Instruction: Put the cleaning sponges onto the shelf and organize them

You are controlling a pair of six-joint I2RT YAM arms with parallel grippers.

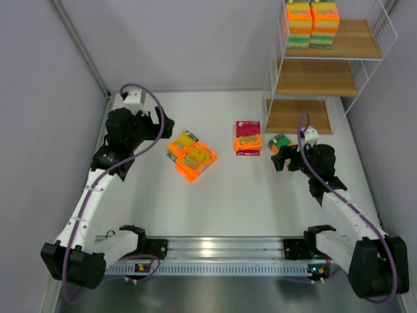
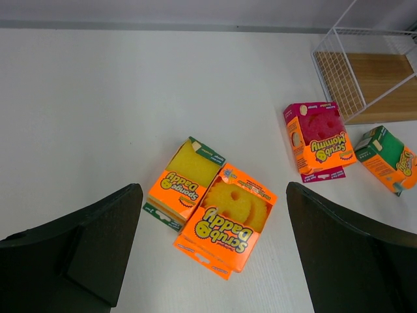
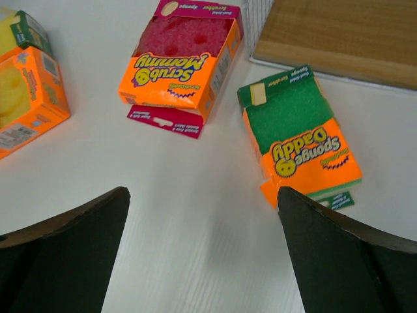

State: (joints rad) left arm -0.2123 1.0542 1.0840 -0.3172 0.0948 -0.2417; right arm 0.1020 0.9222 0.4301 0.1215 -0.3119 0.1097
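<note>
Shelf: it stands at the far right of your table, three wooden boards in a white wire frame. On its top board you have two stacks of cleaning sponges, side by side at the board's left end.

Four more packs lie flat on the table, off the shelf:
- The green-topped pack lies just in front of the bottom board (the nearest of the four to the shelf).
- The magenta-topped pack lies near the shelf's front left corner, apart from the green one.
- The two orange packs lie well to the left of the shelf, pressed together.

Left gripper: released, jaws spread wide, nothing between them. It hangs above the table on the side of the orange pair away from the shelf.

Right gripper: also released, jaws wide and holding nothing. It hangs in front of the shelf's bottom board, close to the green-topped pack with a fingertip overlapping its near edge in your wrist view.
</note>
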